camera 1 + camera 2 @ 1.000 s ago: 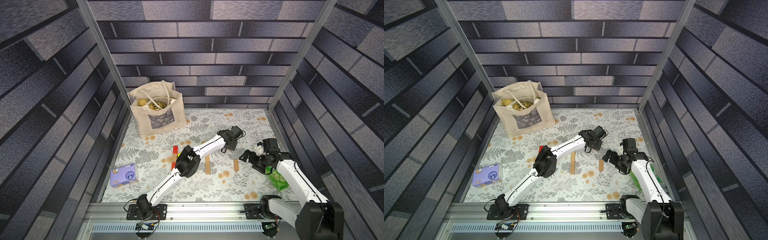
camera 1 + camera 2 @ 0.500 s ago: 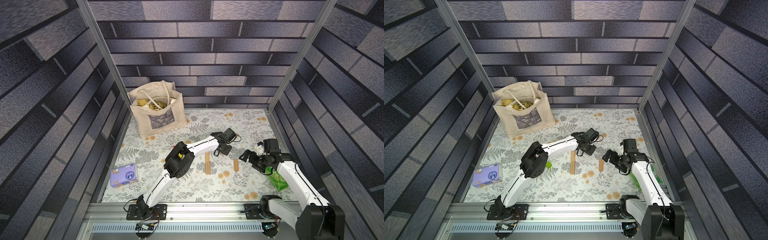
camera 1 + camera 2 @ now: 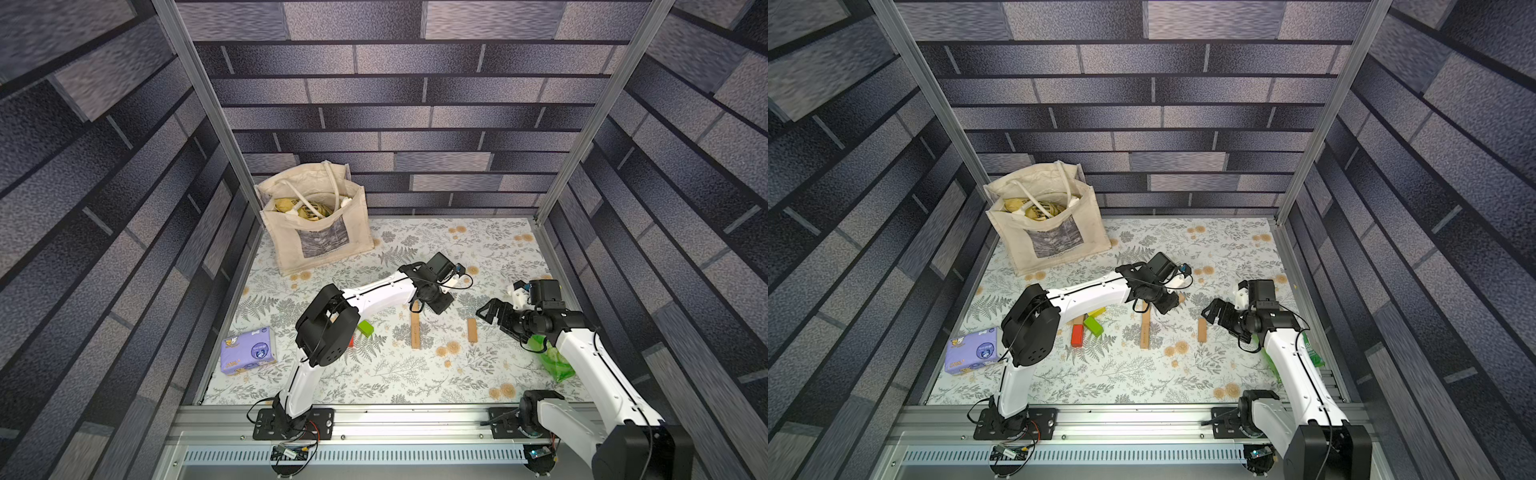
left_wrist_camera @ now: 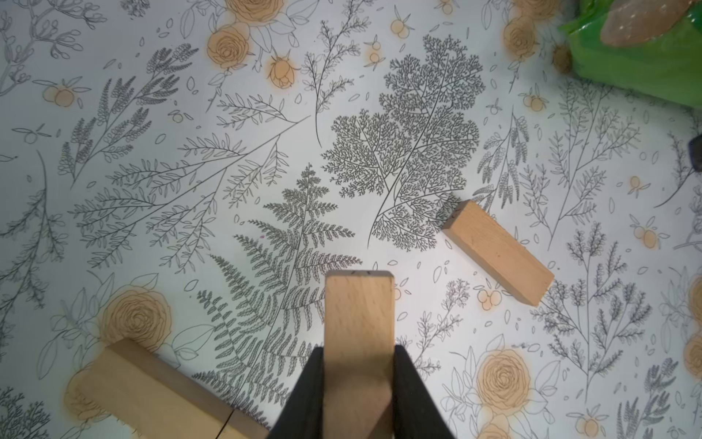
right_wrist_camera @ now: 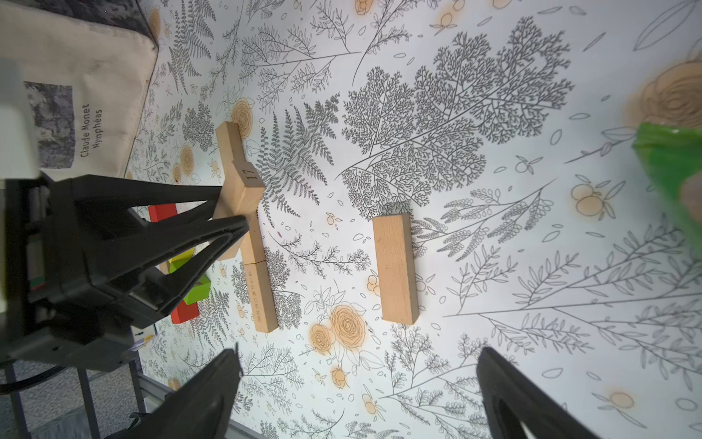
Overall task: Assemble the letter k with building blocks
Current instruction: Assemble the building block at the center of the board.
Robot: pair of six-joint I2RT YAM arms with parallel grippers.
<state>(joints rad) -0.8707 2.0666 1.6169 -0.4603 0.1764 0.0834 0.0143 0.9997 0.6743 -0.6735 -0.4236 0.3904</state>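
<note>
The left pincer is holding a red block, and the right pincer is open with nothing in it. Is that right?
Not quite. The block in the left pincer is plain tan wood, not red, as the left wrist view shows. The right pincer is open with nothing in it.

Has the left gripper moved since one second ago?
Yes: in a top view the left gripper has shifted away from the lone tan block, toward the row of tan blocks.
</note>
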